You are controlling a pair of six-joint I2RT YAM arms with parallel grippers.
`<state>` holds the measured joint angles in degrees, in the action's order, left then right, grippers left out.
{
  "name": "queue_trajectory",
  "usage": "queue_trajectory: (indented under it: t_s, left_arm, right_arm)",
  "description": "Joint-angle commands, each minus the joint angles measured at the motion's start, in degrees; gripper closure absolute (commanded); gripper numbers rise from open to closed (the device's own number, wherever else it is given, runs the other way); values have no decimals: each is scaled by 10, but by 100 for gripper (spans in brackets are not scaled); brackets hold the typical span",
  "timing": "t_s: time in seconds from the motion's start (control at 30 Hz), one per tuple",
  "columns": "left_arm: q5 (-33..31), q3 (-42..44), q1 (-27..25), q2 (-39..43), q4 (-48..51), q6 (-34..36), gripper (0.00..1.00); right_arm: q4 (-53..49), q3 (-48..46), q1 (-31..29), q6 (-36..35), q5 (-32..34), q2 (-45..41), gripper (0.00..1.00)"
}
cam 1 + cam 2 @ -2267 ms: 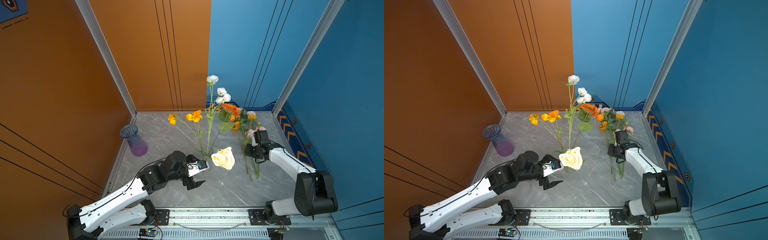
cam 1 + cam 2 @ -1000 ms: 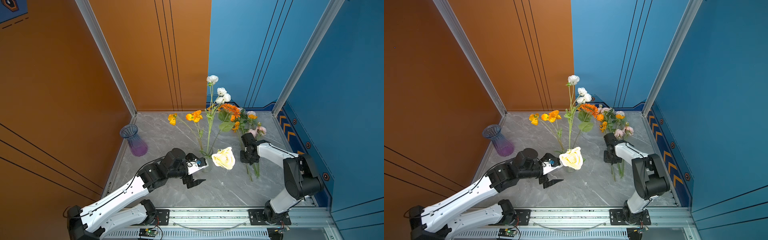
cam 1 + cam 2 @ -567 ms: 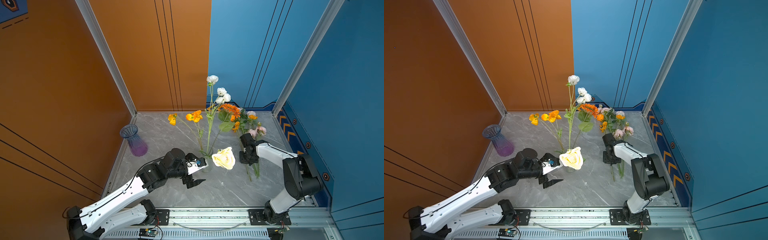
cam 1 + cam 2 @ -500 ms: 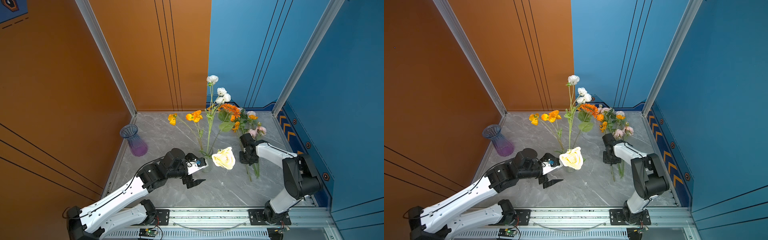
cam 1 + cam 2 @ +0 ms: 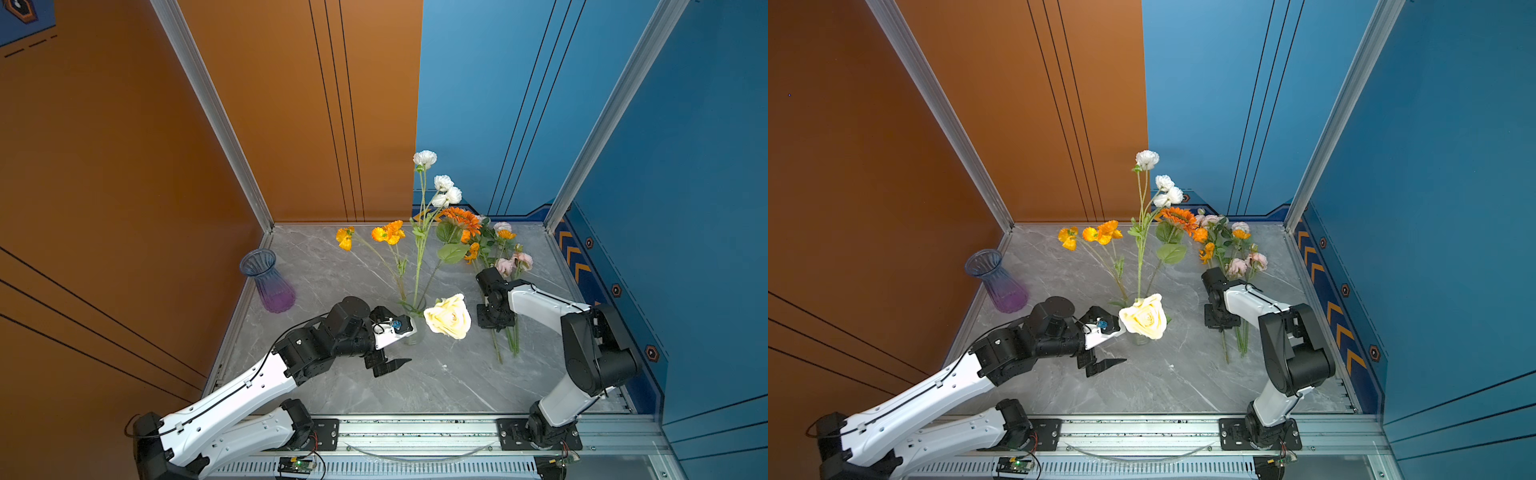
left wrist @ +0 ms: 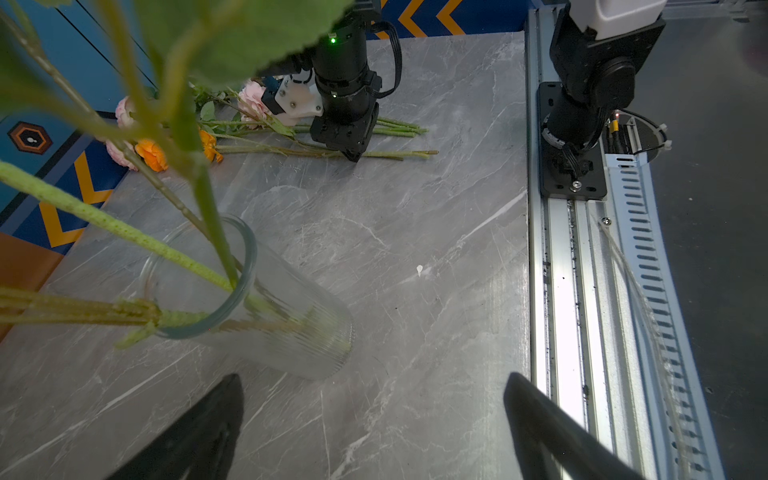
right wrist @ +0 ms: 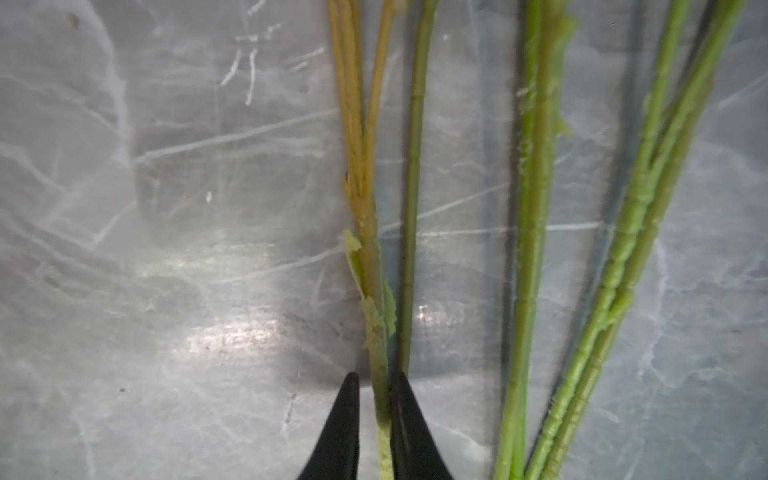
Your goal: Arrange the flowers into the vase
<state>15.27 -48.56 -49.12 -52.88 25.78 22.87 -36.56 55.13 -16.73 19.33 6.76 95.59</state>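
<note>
Off to the left of my left fingers stands the purple vase (image 5: 268, 282), upright, with no stem in it that I can see. My left gripper (image 6: 374, 384) hangs well above the table (image 5: 436, 382), fingers spread wide with nothing between them. The clear vase (image 6: 249, 291) stands just ahead of the fingertips, and I am not touching it.

That vase already holds a good share of the flowers (image 5: 419, 232): orange blooms, tall white ones and a big cream rose (image 5: 449, 316) leaning out over the rim towards my right side. So I judge the job to be well past its start.

Further right, my right gripper (image 7: 374, 378) is down at the table, its fingers around one yellowish-green stem (image 7: 370, 257), not yet closed on it. A thinner stem lies just beside the fingers, and a few thicker green ones lie near. The stem between my fingers looks flat on the table, not lifted yet. Its pink and orange heads (image 5: 509, 262) lie beyond my fingers, towards the back wall.

What is left, as I reckon it, is this stem and the handful lying beside it.
</note>
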Motion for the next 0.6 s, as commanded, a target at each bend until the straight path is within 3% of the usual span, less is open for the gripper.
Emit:
queue_trajectory:
  t_s: [0.0,0.23,0.43,0.57]
  left_arm:
    - [16,-18,1,6,11,-5,2]
    - [15,-19,0,7,11,-5,2]
    - [14,-19,-1,7,12,-6,2]
    - [13,-18,0,6,11,-6,2]
  right_arm:
    - [-32,14,-3,-5,28,6,82]
    - [-32,16,-6,-7,22,9,83]
    - [-32,17,-8,-10,21,7,98]
    - [-32,20,-9,-14,20,-3,100]
